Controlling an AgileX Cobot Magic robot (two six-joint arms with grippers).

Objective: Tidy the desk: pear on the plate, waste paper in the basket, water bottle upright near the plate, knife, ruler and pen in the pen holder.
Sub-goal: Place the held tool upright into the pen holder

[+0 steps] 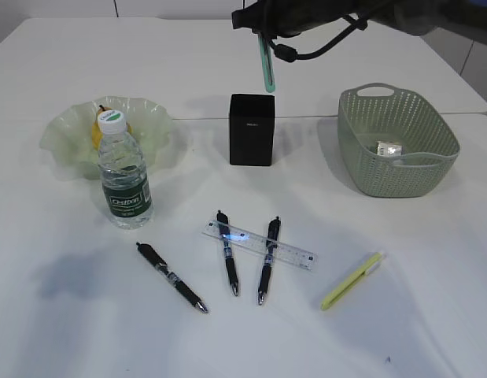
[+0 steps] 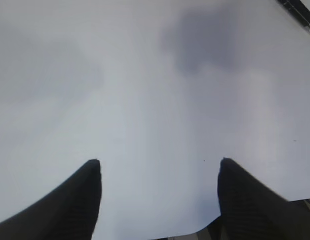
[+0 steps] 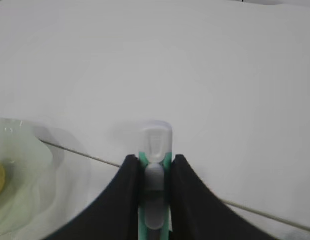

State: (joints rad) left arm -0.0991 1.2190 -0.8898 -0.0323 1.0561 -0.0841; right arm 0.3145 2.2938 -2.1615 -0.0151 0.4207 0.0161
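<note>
Right gripper (image 3: pixel 153 172) clamps a green utility knife (image 1: pixel 266 67) above the black pen holder (image 1: pixel 252 129); it should lower it straight in.

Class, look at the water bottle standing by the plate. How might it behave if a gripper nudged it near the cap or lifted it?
The water bottle is tall and narrow, so a nudge near its cap would probably tip it. It looks nearly full, so likely heavy for its size. The clear plastic above the label may be slippery and may give under a squeeze.
</note>
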